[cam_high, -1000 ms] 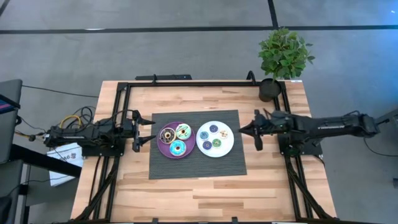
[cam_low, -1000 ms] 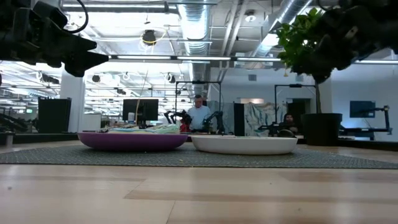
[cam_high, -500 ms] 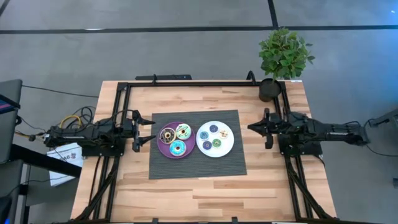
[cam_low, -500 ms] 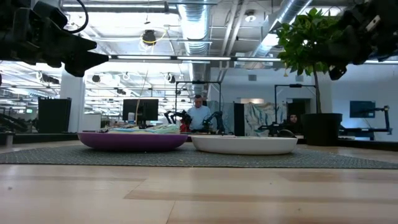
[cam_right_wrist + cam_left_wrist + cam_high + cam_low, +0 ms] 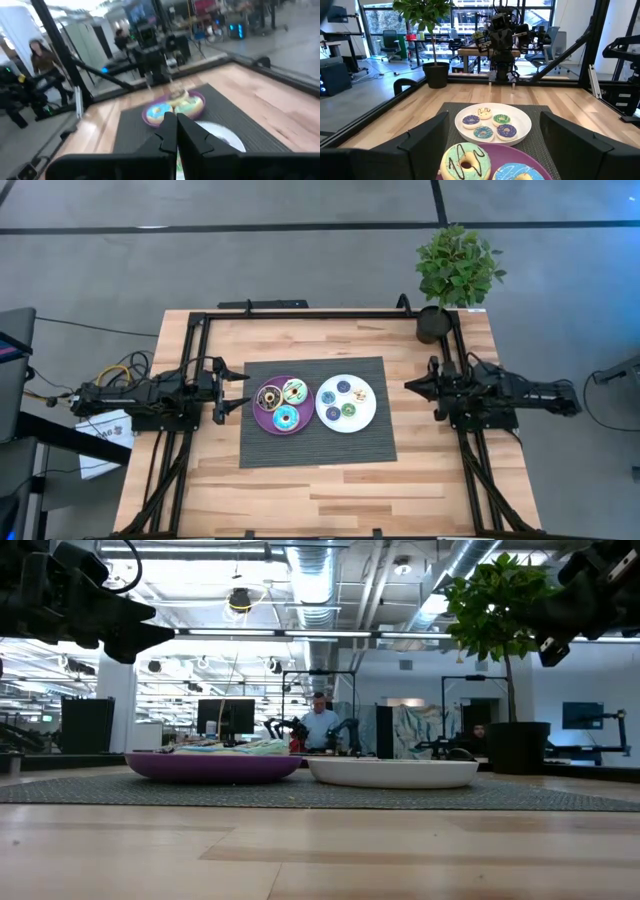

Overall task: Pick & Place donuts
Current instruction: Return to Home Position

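Table top (image 5: 330, 490): pale wood in jointed strips, smooth, low satin sheen.
Mat (image 5: 318, 450): dark grey, ribbed, woven-cloth look, matt.
Frame rails (image 5: 300, 314): black metal, matt.
Purple plate (image 5: 212, 767): smooth, plastic look, slight gloss.
White plate (image 5: 392, 774): smooth, faint gloss along the wall.
Donuts (image 5: 465, 161): moulded plastic look; icing smooth and shiny.
Left gripper (image 5: 493, 120), fingers (image 5: 425, 137): dark, matt, plastic look.
Plant pot (image 5: 433, 326): black, matt.
Floor (image 5: 200, 260): grey, smooth, dull.

One camera looks straight down, one level along the table (image 5: 330, 490), wrist cameras face inward, all sharing the white plate (image 5: 364, 414).
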`<state>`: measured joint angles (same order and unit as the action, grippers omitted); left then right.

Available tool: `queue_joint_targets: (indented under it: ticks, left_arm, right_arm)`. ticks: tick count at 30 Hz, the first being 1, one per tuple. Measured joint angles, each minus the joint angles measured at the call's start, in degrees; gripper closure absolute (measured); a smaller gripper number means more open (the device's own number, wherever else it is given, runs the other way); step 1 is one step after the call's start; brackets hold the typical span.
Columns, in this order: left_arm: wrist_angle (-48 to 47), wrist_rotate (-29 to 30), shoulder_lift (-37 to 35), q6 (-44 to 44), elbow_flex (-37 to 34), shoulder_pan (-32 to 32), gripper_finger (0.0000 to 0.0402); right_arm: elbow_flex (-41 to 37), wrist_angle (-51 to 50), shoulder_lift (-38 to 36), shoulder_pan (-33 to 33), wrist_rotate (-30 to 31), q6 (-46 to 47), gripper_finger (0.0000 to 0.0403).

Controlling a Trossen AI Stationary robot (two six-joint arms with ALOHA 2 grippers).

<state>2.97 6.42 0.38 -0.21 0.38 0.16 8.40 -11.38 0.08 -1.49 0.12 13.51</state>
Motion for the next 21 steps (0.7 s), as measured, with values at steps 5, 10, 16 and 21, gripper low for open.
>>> queue_joint_targets:
  ticks: [5,10,16,21]
  left_arm:
    - [0.0,0.0,0.0,0.0,0.0,0.0,0.0099]
    - [0.0,0.0,0.0,0.0,0.0,0.0,0.0099]
    - [0.0,0.0,0.0,0.0,0.0,0.0,0.0099]
    - [0.0,0.0,0.0,0.0,0.0,0.0,0.0099]
  right_arm:
    - [-7.7,16.0,0.0,2.4,0.1,0.1,0.0403]
    - [-7.8,13.5,0.0,3.1,2.0,-1.3,0.0403]
    - [-7.8,13.5,0.0,2.6,1.9,-3.7,0.0403]
    - [-7.8,13.3,0.0,2.5,1.5,-6.3,0.0403]
